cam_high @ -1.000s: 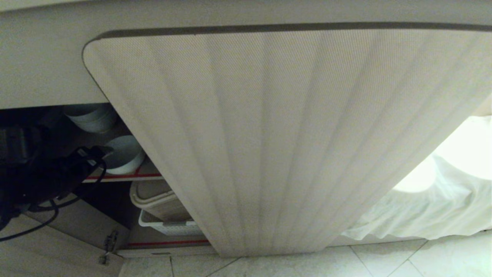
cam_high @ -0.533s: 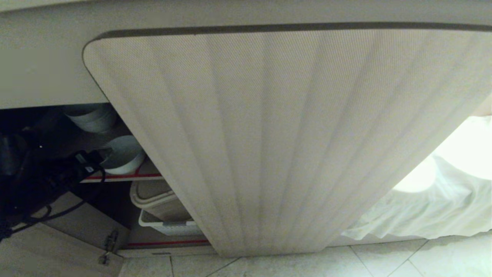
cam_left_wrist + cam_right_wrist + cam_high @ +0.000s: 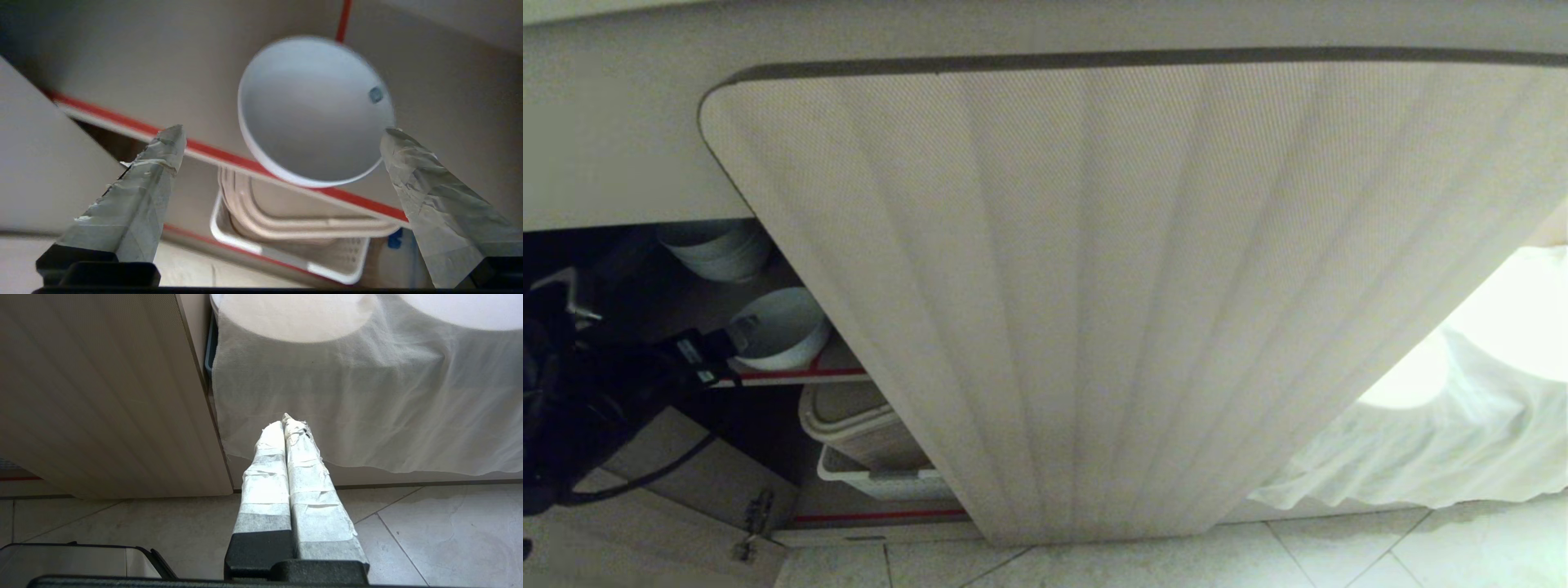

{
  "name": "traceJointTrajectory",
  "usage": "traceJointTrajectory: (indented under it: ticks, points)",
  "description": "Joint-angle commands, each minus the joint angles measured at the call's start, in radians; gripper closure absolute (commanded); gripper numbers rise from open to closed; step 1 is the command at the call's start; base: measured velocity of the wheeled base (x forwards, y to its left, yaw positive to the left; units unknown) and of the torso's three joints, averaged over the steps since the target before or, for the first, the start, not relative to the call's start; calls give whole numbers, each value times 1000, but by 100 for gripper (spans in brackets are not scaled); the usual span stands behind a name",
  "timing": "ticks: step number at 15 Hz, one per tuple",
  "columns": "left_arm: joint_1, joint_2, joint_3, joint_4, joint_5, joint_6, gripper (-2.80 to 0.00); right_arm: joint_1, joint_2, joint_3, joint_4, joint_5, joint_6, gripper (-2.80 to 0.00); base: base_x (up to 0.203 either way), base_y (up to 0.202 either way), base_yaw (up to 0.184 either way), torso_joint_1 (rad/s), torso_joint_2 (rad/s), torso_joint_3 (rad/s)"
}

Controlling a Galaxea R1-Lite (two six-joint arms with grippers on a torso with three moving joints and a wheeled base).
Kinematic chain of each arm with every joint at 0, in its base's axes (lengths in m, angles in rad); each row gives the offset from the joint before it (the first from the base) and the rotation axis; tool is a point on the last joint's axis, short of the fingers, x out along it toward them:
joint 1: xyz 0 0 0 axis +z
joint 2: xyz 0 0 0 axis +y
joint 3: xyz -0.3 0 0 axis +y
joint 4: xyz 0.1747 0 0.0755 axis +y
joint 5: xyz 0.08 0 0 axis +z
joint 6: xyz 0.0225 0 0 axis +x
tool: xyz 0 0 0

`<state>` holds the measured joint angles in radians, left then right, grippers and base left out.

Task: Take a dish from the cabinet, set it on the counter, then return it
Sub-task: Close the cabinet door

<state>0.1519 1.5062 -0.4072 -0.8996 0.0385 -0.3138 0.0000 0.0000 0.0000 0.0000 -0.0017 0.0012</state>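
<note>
1. Left claw (image 3: 282,139) wide open, pulled back slightly from a second ago, one fingertip (image 3: 394,136) just beside dish (image 3: 314,110) rim.
2. Dish on upper cabinet shelf (image 3: 792,374), ungripped.
3. Likely realigning; grasp pending.
4. Right claw (image 3: 288,422) closed, parked over the floor.

Your left gripper (image 3: 282,134) reaches forward, its taped fingers (image 3: 155,163) spread wide and empty. Your right gripper (image 3: 284,421) hangs low, fingertips pressed together.
</note>
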Motion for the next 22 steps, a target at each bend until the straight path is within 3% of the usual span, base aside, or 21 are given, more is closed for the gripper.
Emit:
traceJointTrajectory:
  ticks: [1, 8, 13, 14, 22]
  points:
    - [-7, -38, 37, -38, 0, 19, -280, 0, 0, 0, 0, 0, 0, 0, 0, 0, 0, 0, 0, 0]
    - [-9, -158, 121, -38, -1, 90, -280, 0, 0, 0, 0, 0, 0, 0, 0, 0, 0, 0, 0, 0]
    - [-27, -228, 157, -27, 1, 97, -280, 0, 0, 0, 0, 0, -1, 0, 0, 0, 0, 0, 0, 0]
    - [-31, -233, 157, -27, 1, 97, 0, 0, 0, 0, 0, 0, 0, 0, 0, 0, 0, 0, 0, 0]
    - [-53, -325, 185, 57, 0, 118, 0, 0, 0, 0, 0, 0, -1, 0, 0, 0, 0, 0, 0, 0]
